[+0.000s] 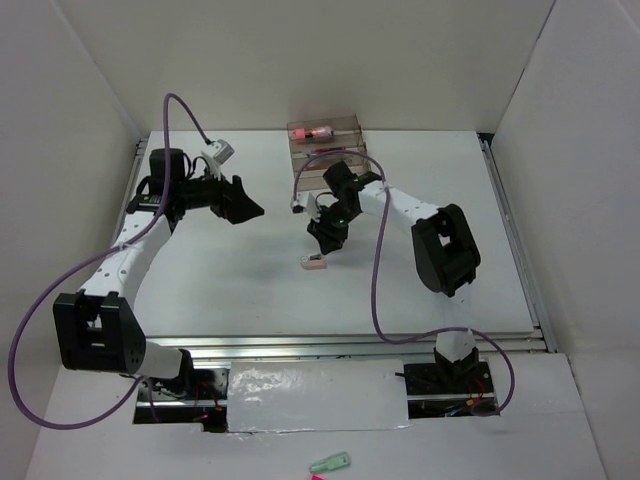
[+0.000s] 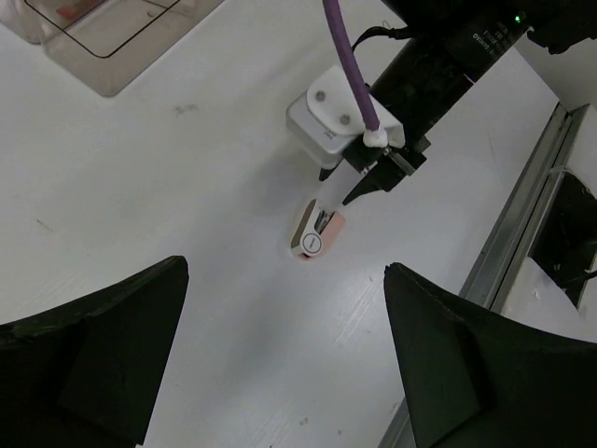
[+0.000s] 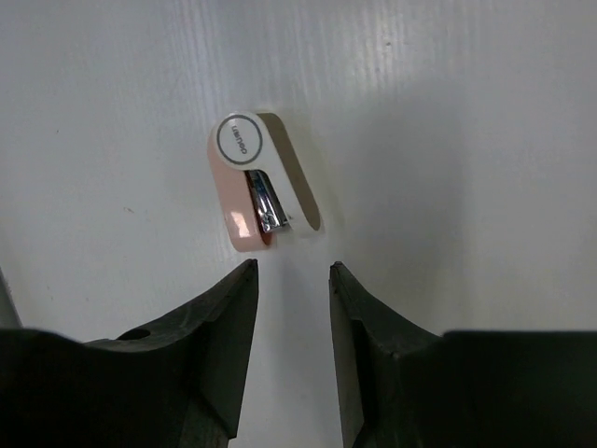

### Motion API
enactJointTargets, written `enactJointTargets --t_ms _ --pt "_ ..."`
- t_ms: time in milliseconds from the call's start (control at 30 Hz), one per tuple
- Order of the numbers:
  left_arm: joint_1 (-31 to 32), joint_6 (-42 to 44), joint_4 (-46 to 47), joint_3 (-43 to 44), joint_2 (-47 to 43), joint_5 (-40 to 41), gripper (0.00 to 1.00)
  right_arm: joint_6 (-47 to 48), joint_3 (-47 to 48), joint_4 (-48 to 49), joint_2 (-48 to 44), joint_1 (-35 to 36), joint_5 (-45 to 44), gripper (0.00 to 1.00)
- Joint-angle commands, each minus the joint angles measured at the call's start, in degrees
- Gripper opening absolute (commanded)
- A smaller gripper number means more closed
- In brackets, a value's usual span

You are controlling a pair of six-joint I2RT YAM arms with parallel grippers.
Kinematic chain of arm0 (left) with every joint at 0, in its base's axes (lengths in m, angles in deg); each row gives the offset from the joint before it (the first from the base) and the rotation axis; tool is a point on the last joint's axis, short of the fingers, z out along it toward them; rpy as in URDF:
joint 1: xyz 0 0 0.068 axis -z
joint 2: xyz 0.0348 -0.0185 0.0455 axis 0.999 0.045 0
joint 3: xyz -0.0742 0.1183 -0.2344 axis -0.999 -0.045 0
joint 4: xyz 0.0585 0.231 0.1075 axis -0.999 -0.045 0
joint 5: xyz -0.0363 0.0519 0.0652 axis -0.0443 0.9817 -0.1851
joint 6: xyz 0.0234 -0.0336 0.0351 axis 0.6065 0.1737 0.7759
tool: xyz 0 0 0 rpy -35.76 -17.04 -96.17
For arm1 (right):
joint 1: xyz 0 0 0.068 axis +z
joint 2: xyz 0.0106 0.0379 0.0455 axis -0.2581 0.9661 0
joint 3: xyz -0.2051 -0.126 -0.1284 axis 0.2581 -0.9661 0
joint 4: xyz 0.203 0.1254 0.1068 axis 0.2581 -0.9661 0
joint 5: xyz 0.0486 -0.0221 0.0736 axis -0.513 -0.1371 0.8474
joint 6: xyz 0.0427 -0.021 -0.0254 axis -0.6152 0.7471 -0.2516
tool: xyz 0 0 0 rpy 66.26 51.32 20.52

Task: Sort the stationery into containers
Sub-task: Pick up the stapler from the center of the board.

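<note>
A pink-and-white mini stapler (image 3: 261, 191) lies flat on the white table (image 1: 200, 270), in front of the clear stepped organiser (image 1: 325, 140) at the far edge, whose rear compartment holds a pink item. The right hand (image 3: 292, 271) hangs directly over the stapler with its fingers only narrowly parted, their tips just short of its open end and gripping nothing. Well apart to the left, the left hand (image 1: 245, 205) hovers above the table, spread wide and empty.

2 white-and-black arms (image 1: 125, 262), purple cables (image 1: 378, 270), black fingers (image 3: 215, 355).
</note>
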Motion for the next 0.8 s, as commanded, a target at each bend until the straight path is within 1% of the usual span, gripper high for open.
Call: enactJointTargets --t_ms 0,133,200,433,567,600,700,733,767 --pt "1.11 2.5 2.71 -1.14 -2.76 -2.76 0.98 4.75 0.79 -1.49 0.19 1.91 -0.63 0.45" --pt "2.35 3.74 2.45 -1.59 -3.04 -1.26 0.98 4.66 0.43 0.71 1.15 3.05 -1.34 0.47" --pt "2.7 3.74 2.1 -1.42 -2.6 -1.08 0.98 4.66 1.92 0.71 2.73 3.58 -1.69 0.47" --pt "3.14 3.57 3.07 -1.68 -2.77 -0.9 0.97 4.66 6.31 0.63 6.43 4.02 -2.22 0.45" --pt "3.05 3.57 3.33 -1.85 -2.77 -0.9 0.97 4.66 7.2 1.5 7.66 4.19 -3.18 0.43" --pt "3.05 3.48 3.5 -1.94 -2.77 -0.91 0.97 4.84 7.37 1.42 7.92 4.45 -3.27 0.41" --pt "3.14 3.57 3.42 -2.12 -3.03 -0.64 0.97 5.8 7.81 0.72 8.63 4.46 -3.1 0.29" --pt "2.97 3.65 3.5 -2.29 -3.04 -0.64 0.97 5.98 7.55 0.63 8.54 4.72 -3.1 0.2" --pt "2.71 3.57 3.77 -2.38 -3.3 -0.64 0.97 6.24 7.46 0.37 8.36 4.89 -3.1 0.18"
